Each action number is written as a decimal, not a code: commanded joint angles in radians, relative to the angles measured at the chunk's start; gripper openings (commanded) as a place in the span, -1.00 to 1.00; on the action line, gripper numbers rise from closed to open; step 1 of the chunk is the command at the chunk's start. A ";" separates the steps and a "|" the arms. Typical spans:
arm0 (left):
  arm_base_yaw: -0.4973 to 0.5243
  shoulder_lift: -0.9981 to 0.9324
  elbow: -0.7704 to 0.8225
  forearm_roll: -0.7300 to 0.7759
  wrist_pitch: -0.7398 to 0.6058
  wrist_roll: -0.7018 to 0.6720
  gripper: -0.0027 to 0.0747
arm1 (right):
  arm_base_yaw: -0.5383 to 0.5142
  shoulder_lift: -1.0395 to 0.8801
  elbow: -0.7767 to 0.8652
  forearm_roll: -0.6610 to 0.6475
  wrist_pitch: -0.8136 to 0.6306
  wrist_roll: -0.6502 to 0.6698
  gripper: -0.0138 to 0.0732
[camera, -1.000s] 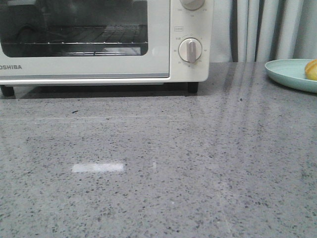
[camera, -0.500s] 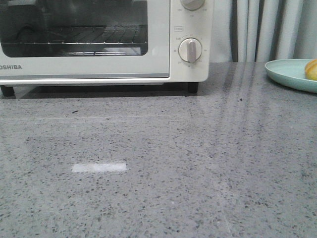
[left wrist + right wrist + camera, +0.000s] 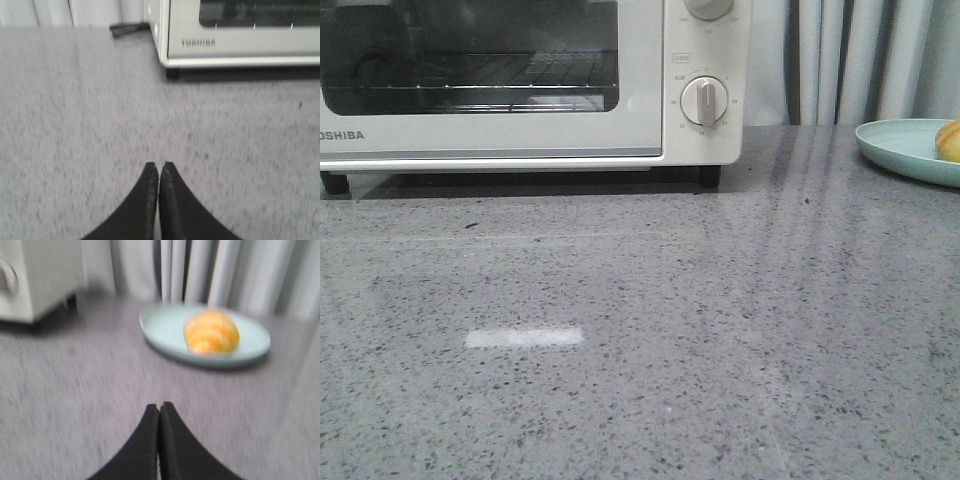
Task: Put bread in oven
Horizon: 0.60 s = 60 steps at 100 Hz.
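Note:
The cream-white Toshiba oven [image 3: 520, 90] stands at the back left of the grey counter with its glass door closed; it also shows in the left wrist view [image 3: 240, 35]. The golden-brown striped bread [image 3: 211, 333] lies on a pale green plate [image 3: 165, 325]; in the front view only its edge [image 3: 950, 140] shows at the far right. My left gripper [image 3: 159, 165] is shut and empty above bare counter, in front of the oven's left corner. My right gripper [image 3: 159, 406] is shut and empty, short of the plate. Neither gripper shows in the front view.
The plate [image 3: 905, 148] sits at the counter's back right. Grey curtains [image 3: 860, 60] hang behind. The oven's dial knob [image 3: 703, 101] faces front. A dark flat object [image 3: 127, 29] lies on the counter beside the oven's left side.
The bright reflection on the counter in the front view has drifted slightly to the right. The oven, plate and bread have not moved.

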 commanded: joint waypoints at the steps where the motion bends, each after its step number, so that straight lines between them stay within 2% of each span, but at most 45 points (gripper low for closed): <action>1: 0.002 -0.030 0.024 -0.010 -0.180 -0.005 -0.99 | -0.006 -0.022 0.014 -0.017 -0.249 -0.004 -0.84; 19: 0.002 -0.030 0.024 -0.252 -0.411 -0.009 -0.99 | -0.006 -0.022 0.014 -0.014 -0.528 -0.004 -0.84; 27: 0.002 -0.030 0.024 -0.360 -0.483 -0.009 -0.99 | -0.006 -0.022 0.012 0.064 -0.504 -0.002 -0.84; 42: 0.002 -0.030 0.024 -0.453 -0.533 -0.009 -0.99 | -0.006 -0.022 0.008 0.359 -0.406 0.022 -0.84; 53: 0.002 -0.030 0.007 -0.505 -0.532 -0.056 -0.99 | -0.006 -0.022 -0.001 0.460 -0.383 0.022 -0.84; 60: 0.002 -0.028 -0.037 -0.493 -0.469 -0.056 -0.99 | -0.006 -0.022 -0.026 0.477 -0.359 0.022 -0.84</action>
